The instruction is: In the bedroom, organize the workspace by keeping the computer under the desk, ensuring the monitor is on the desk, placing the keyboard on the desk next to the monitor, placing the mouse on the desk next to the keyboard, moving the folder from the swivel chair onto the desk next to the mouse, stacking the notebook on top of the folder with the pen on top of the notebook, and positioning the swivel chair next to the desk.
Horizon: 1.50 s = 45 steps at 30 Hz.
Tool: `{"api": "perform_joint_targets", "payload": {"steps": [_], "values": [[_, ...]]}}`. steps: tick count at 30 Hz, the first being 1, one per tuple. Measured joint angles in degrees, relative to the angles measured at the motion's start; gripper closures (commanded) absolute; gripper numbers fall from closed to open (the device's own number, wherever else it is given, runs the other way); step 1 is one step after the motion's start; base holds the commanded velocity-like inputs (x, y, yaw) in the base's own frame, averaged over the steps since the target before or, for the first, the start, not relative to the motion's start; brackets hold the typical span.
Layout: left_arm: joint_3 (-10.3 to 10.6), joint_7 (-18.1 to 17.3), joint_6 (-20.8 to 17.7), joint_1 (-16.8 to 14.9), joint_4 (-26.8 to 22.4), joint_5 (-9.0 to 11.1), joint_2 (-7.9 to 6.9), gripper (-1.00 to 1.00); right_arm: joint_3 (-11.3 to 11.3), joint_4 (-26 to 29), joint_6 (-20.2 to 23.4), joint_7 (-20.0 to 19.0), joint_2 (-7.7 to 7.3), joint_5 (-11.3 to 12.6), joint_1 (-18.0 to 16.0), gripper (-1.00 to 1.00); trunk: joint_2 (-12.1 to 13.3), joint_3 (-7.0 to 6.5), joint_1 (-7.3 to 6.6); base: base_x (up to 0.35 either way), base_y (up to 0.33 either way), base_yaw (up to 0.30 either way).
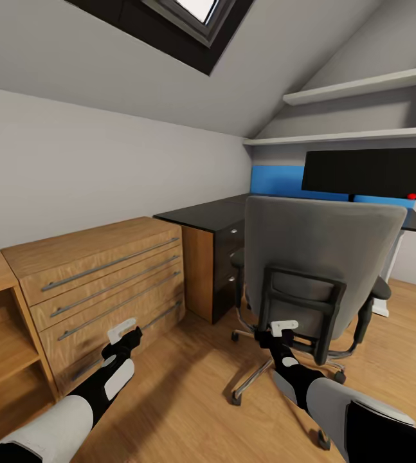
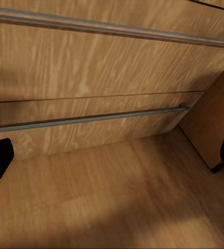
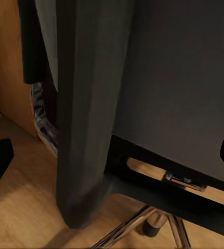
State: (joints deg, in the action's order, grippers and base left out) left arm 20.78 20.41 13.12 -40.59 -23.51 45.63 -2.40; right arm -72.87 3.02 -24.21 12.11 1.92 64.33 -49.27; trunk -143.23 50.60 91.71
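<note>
Chair [image 1: 323,257] faces desk [image 1: 214,215], back toward me | monitor [image 1: 367,171] on desk | my left gripper [image 1: 125,333] and right gripper [image 1: 280,329]: jaws spread wide, both empty

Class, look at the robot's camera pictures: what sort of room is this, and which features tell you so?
Probably an attic bedroom or study corner: a sloped ceiling with a skylight, a dark desk carrying a monitor, a grey swivel chair before it, and a wooden chest of drawers along the wall.

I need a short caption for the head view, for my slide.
Robot faces the swivel chair before the desk with monitor; wooden dresser beside.
</note>
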Motion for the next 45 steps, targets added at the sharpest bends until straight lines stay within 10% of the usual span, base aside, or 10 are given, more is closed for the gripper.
{"api": "perform_joint_targets", "payload": {"steps": [45], "values": [[0.10, 0.00, 0.12, -0.02, 0.00, -0.10, 0.00, -1.00, 0.07, -0.09, 0.01, 0.00, -0.07, 0.01, 0.01, -1.00, 0.00, 0.00, -0.01, 0.006, 0.000, 0.154]]}}
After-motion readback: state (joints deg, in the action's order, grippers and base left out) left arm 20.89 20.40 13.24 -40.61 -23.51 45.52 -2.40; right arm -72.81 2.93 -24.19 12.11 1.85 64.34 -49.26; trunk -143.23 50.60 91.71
